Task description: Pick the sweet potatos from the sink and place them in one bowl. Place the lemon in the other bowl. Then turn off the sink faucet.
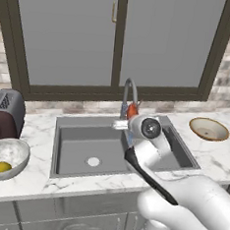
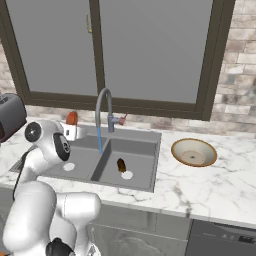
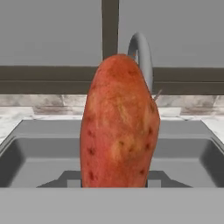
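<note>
While water runs from the faucet (image 2: 103, 107), the tool (image 2: 71, 131) grips 1 orange sweet potato (image 3: 119, 124) above the sink (image 2: 145, 145).

It was a kitchen. There was a sink (image 2: 145, 150) with a tap (image 2: 102, 112), a marble counter (image 2: 210, 187), a toaster (image 1: 6, 112) and a big window (image 1: 118, 38).

Sink (image 1: 66, 132) set in counter (image 2: 220, 190), faucet (image 2: 102, 107) behind it; one bowl (image 1: 209, 129) to its right, the other bowl (image 1: 5, 157), holding the lemon (image 1: 1, 166), to its left.
</note>
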Robot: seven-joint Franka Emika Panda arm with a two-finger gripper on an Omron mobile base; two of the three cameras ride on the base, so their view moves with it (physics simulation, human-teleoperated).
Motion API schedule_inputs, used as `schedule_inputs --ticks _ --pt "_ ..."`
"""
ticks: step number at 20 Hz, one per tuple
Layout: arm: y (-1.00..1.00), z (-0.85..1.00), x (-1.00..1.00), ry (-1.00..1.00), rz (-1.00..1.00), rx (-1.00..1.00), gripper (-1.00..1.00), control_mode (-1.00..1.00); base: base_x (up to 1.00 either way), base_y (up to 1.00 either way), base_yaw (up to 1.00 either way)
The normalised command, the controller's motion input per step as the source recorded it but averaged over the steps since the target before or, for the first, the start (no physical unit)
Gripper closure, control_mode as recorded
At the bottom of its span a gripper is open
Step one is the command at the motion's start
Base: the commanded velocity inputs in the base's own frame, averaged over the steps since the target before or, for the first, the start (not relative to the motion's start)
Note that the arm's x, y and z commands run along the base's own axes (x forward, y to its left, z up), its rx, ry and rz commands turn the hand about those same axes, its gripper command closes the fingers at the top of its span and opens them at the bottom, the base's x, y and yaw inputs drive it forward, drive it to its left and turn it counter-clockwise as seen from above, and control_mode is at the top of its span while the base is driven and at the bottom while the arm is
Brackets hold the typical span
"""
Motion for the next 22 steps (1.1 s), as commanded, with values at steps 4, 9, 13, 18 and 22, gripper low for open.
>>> schedule_inputs --ticks 4,9,13,18,22 --pt "-0.28 0.67 -0.68 0.02 -0.06 0.0 1.0 -1.0 0.0 0.0 0.0" --pt "-0.74 0.12 -0.58 0.02 -0.1 0.02 1.0 -1.0 0.0 0.0 0.0" --pt "-0.93 0.0 -0.33 0.0 -0.11 0.08 1.0 -1.0 0.0 0.0 0.0" --pt "-0.96 0.0 -0.01 0.05 -0.08 0.12 1.0 -1.0 0.0 0.0 0.0" --pt "-0.98 0.0 0.0 0.21 -0.06 0.16 1.0 -1.0 0.0 0.0 0.0"
